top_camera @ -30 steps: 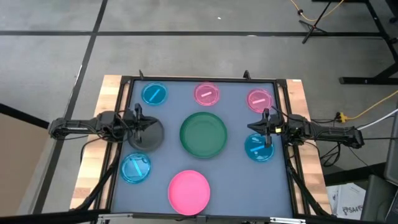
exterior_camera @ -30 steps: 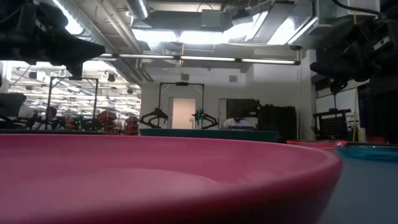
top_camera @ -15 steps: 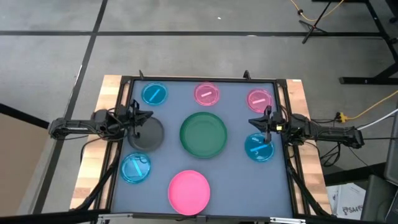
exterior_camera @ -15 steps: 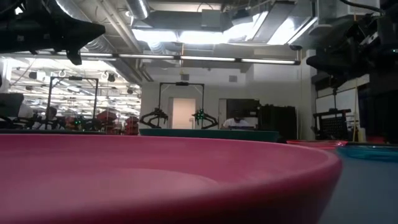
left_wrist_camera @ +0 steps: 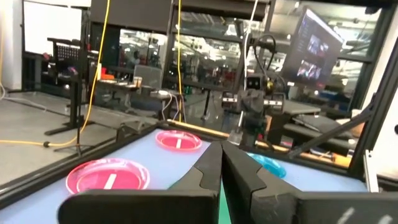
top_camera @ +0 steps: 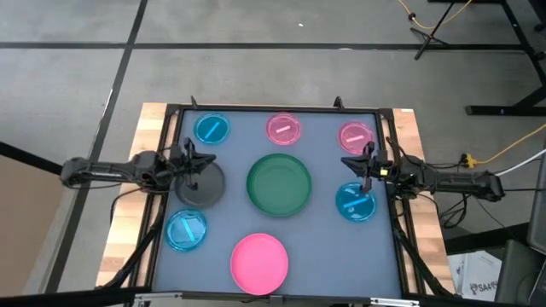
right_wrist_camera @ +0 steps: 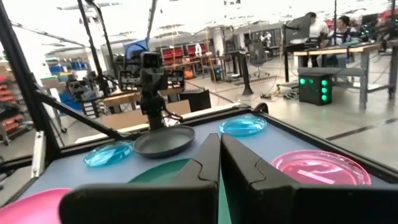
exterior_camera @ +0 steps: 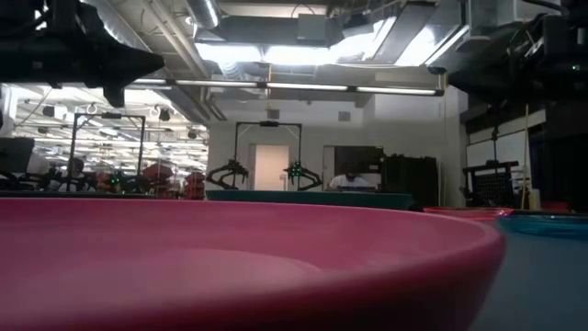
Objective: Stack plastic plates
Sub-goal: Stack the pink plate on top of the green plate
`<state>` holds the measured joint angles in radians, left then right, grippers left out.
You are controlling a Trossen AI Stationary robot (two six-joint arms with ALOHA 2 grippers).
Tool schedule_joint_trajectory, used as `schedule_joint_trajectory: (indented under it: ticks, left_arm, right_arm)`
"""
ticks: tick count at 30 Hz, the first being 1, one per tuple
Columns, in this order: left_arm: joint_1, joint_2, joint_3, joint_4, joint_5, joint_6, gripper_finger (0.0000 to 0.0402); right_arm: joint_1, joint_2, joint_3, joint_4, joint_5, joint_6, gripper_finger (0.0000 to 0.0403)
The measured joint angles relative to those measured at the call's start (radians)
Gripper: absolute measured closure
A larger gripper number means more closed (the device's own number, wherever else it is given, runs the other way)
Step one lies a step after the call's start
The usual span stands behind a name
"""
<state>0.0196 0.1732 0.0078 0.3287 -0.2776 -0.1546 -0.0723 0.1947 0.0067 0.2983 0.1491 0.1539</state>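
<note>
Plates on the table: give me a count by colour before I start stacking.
Dark green, large: 1
Hot pink, medium: 1
Dark grey: 1
Translucent blue, small: 3
Translucent pink, small: 2
Total: 8 plates

Lighting from above is even and moderate; my bench [top_camera: 281,222] shows soft, short shadows and no harsh glare. In the low view, ceiling strip lights [exterior_camera: 303,51] blow out white, leaving my arms as dark silhouettes. The hot pink plate [exterior_camera: 230,267] fills the foreground there, blurred. In both wrist views my fingers [left_wrist_camera: 208,174] sit dark and soft-edged; backgrounds stay reasonably sharp.
</note>
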Motion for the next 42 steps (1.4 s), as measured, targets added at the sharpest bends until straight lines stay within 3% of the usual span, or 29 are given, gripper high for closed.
schedule_joint_trajectory:
  ticks: [4,13,28,34,42]
  left_arm:
    - [0.000,0.070,0.000,0.074,-0.001,0.000,0.0397]
    - [0.000,0.178,0.000,0.144,-0.001,0.000,0.0397]
    - [0.000,0.194,0.000,0.144,-0.002,0.000,0.0397]
    - [0.000,0.194,0.000,0.144,-0.002,0.000,0.0397]
    - [0.000,0.194,0.000,0.144,-0.002,0.001,0.0397]
  right_arm:
    - [0.000,0.097,0.001,0.077,0.009,0.000,0.0393]
    - [0.000,0.360,0.111,0.075,0.078,-0.006,0.0393]
    - [0.000,0.712,0.283,0.072,0.067,-0.009,0.0393]
    - [0.000,0.808,0.338,0.060,-0.006,-0.014,0.0393]
    - [0.000,0.833,0.403,-0.071,-0.063,-0.056,0.0393]
